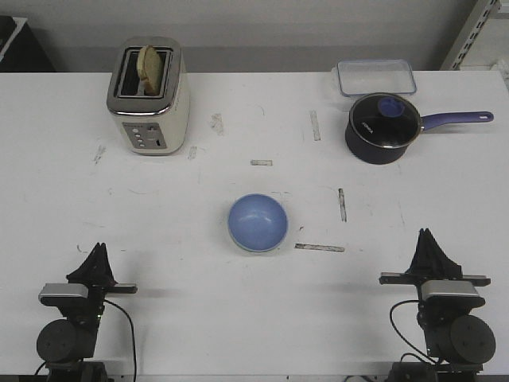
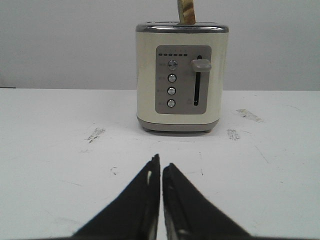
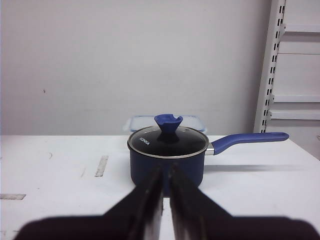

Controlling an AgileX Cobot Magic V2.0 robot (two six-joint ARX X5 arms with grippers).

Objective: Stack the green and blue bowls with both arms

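The light blue bowl (image 1: 257, 223) sits upright in the middle of the table, stacked in the pale green bowl and untouched. Only the rim of the pale green bowl shows beneath it. My left gripper (image 1: 99, 251) rests shut and empty at the front left, well away from the bowls; in the left wrist view (image 2: 161, 162) its jaws stand together, pointing at the toaster. My right gripper (image 1: 427, 236) rests shut and empty at the front right; in the right wrist view (image 3: 166, 170) its jaws stand nearly together, pointing at the saucepan. Neither wrist view shows a bowl.
A cream toaster (image 1: 149, 95) with a bread slice stands at the back left, also in the left wrist view (image 2: 181, 75). A dark blue lidded saucepan (image 1: 383, 127) with a long handle and a clear container (image 1: 375, 77) stand at the back right. Tape strips (image 1: 320, 247) mark the table.
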